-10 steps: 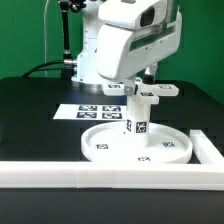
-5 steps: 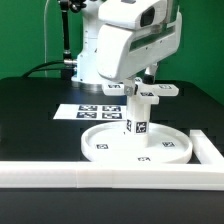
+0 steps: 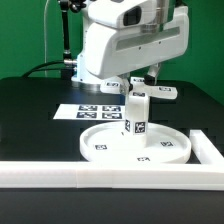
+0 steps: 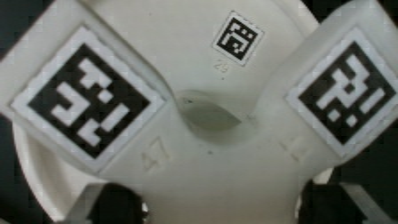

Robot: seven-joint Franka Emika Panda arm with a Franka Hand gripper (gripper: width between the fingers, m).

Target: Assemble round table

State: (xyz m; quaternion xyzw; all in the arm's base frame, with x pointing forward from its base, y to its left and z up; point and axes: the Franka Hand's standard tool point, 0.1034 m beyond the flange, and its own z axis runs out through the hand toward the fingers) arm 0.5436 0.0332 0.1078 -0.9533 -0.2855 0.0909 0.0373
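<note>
1. On the tabletop [image 3: 30, 120], the round disc [image 3: 137, 152] is carrying the upright leg [image 3: 138, 118], with the cross base [image 3: 160, 92] sitting atop.
2. Fingers [image 4: 103, 203] are apparently clamping the base's centre.
3. Plastic is looking stiff, light and slick, so flat edges are offering the surest hold.

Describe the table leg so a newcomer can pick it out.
Look for the big white round disc on the black table. The leg is the short post standing upright at its middle, the only upright white piece, with square tags on its side.
</note>
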